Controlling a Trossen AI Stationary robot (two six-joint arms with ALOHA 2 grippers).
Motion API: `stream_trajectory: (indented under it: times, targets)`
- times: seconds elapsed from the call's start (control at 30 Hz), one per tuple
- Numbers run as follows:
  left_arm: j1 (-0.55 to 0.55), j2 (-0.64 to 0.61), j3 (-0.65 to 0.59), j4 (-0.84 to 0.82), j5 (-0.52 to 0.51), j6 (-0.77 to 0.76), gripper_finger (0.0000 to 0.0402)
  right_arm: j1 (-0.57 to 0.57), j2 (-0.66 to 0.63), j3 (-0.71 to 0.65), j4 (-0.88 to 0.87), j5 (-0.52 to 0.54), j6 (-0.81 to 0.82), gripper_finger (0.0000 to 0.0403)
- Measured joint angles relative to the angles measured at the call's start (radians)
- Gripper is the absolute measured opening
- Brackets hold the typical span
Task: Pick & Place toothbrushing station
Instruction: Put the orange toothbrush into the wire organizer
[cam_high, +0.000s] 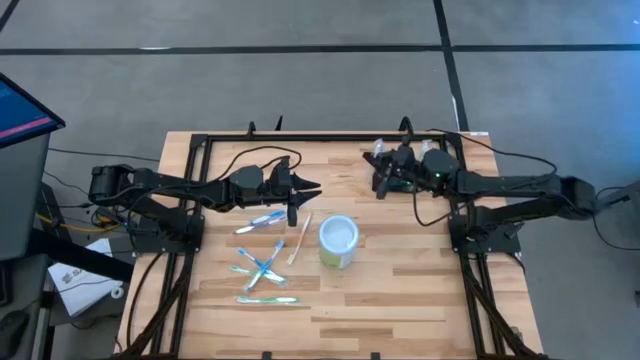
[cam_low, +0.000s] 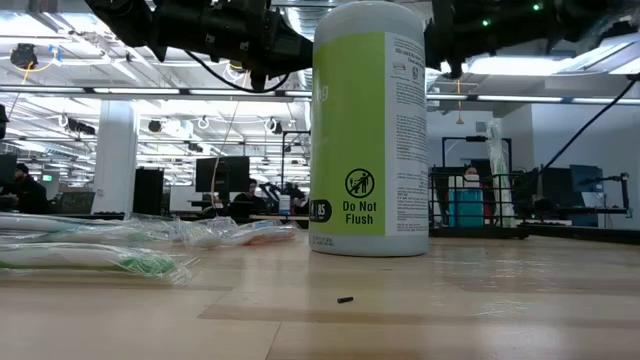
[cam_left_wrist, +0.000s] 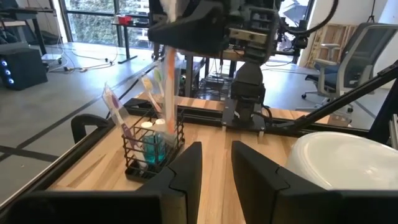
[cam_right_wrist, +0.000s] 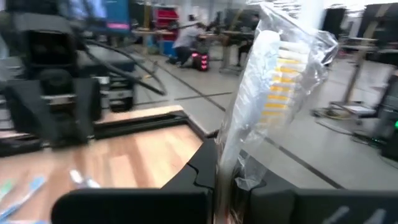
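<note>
- Your right gripper (cam_right_wrist: 225, 186) pinches a plastic-wrapped, yellow-bristled toothbrush (cam_right_wrist: 264, 93) upright above the small black wire-mesh basket (cam_left_wrist: 153, 149), ready to lower it in.
- Your left gripper (cam_left_wrist: 216, 165), fingers narrowly parted and empty, waits beside the basket.

Wrapped toothbrush (cam_right_wrist: 273, 74) blurred — its lower end hidden between the pincer's fingers.

loose toothbrushes (cam_high: 265, 262) lie left of the cup (cam_high: 338, 241), with the basket (cam_high: 385, 172) behind it toward the right.
</note>
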Motion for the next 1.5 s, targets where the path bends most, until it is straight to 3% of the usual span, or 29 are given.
stream_trajectory:
  times: [0.3, 1.0, 1.13, 1.33, 1.5]
  targets:
    - [-0.006, 0.0, 0.0, -0.002, 0.0, -0.004, 0.0078, -0.039, -0.035, -0.115, 0.087, 0.128, 0.011, 0.0005]
    - [-0.007, 0.0, 0.0, -0.024, 0.001, -0.005, 0.0076, -0.129, -0.012, -0.144, -0.008, 0.186, 0.045, 0.0005]
    - [-0.007, 0.0, 0.0, -0.028, 0.001, -0.005, 0.0076, -0.134, -0.012, -0.177, 0.025, 0.186, 0.064, 0.0005]
    - [-0.007, 0.0, 0.0, -0.031, 0.001, -0.005, 0.0076, -0.134, -0.012, -0.292, 0.211, 0.186, 0.091, 0.0005]
    - [-0.007, 0.0, 0.0, -0.031, 0.001, -0.005, 0.0076, -0.134, -0.004, -0.303, 0.224, 0.186, 0.115, 0.0008]
